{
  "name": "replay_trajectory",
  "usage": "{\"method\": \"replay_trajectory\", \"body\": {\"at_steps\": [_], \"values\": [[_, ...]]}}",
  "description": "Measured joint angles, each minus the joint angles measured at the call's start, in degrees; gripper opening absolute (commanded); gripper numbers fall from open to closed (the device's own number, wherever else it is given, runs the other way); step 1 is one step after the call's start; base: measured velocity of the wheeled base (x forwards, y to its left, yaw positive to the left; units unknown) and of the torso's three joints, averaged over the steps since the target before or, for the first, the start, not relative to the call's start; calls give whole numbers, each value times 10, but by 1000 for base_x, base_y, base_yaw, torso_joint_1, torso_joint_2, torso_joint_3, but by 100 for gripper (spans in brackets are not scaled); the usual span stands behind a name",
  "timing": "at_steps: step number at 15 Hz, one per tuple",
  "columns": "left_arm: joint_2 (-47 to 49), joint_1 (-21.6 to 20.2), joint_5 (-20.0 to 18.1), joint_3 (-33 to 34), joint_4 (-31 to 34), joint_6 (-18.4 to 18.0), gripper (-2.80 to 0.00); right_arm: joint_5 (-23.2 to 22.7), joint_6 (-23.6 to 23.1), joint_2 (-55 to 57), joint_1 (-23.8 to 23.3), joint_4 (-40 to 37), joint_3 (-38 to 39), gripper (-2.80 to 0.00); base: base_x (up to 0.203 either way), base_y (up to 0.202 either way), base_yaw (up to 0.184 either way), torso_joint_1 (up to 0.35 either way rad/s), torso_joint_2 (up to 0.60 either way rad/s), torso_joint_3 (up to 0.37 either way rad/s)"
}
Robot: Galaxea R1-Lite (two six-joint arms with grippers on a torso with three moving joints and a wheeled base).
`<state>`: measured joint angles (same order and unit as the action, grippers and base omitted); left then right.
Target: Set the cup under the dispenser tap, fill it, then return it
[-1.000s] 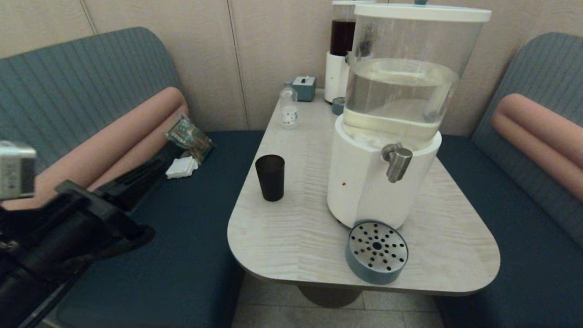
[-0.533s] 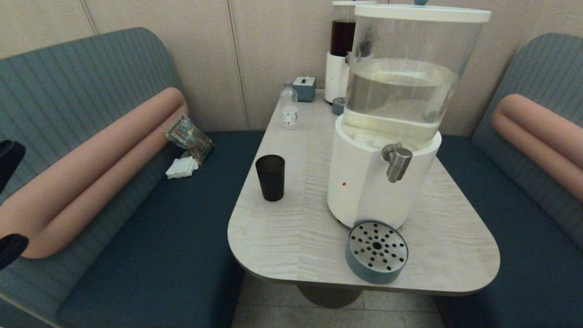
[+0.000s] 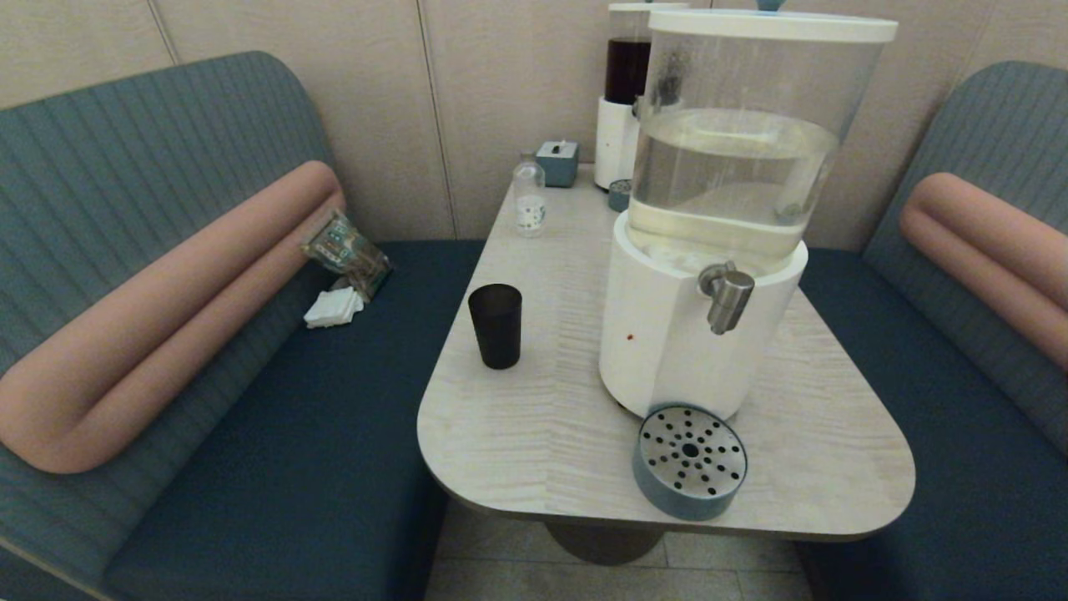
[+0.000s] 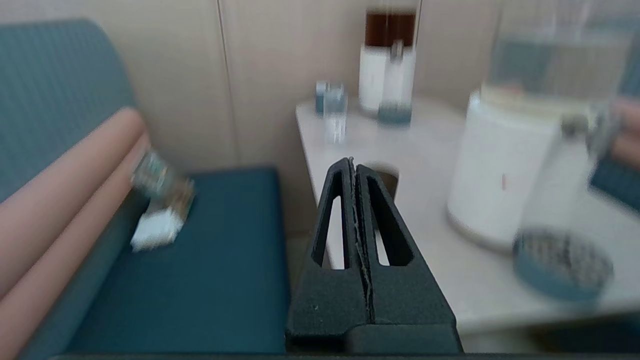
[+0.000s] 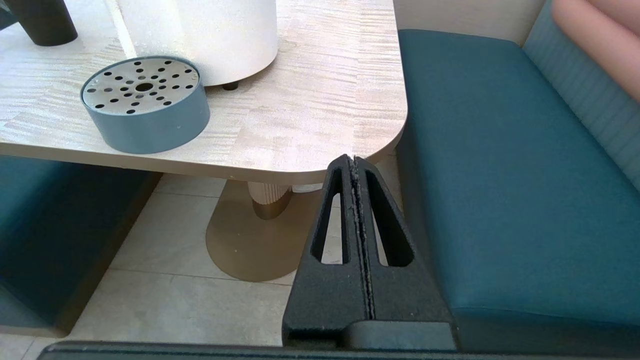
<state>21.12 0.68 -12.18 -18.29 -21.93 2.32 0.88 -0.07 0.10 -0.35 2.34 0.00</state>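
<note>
Dark brown-black and faintly see-through, the cup (image 3: 495, 325) stands upright on the pale wood-grain tabletop (image 3: 534, 417), handleless and tapering slightly toward its foot, its open rim facing up. It sits near the tabletop's left edge, well apart from the dispenser tap (image 3: 727, 295) and clearly shorter than the white base (image 3: 659, 334) of the big clear tank (image 3: 743, 142) beside it. The tap is a short brushed-steel spigot jutting from that base, pointing down toward the round blue-grey drip tray (image 3: 690, 462) with its perforated metal top, which touches the foot of the base at the near edge of the tabletop. Nothing stands on the tray.

Neither arm appears in the head view. In the left wrist view the left gripper (image 4: 354, 162) has its fingers pressed together, holding nothing, raised beside the blue bench seat (image 3: 317, 434) and pointing toward the cup (image 4: 387, 181), which is partly hidden behind its tips. In the right wrist view the right gripper (image 5: 353, 160) is likewise closed and empty, held low off the tabletop's near right corner, above the floor, with the drip tray (image 5: 146, 110) and the cup's foot (image 5: 42, 22) in sight.

Farther back stand a small clear bottle (image 3: 529, 203), a little blue box (image 3: 557, 162) and a narrower dispenser with dark liquid (image 3: 624, 92).
</note>
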Motion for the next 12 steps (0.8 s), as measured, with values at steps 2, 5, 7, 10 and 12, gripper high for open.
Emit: {"method": "replay_trajectory", "body": {"at_steps": [2, 5, 7, 10, 12], "values": [[-62, -1, -2, 2, 71, -39, -280, 0, 0, 0, 0, 0, 0, -280, 0, 0, 0, 0, 0, 0], [-147, -3, -1, 30, 125, -102, -280, 0, 0, 0, 0, 0, 0, -280, 0, 0, 0, 0, 0, 0], [-185, -4, 12, 71, 146, -121, -280, 0, 0, 0, 0, 0, 0, -280, 0, 0, 0, 0, 0, 0], [-206, -4, 32, 144, 151, -126, -280, 0, 0, 0, 0, 0, 0, -280, 0, 0, 0, 0, 0, 0], [-210, -4, 71, 173, 171, -131, -280, 0, 0, 0, 0, 0, 0, -280, 0, 0, 0, 0, 0, 0]]}}
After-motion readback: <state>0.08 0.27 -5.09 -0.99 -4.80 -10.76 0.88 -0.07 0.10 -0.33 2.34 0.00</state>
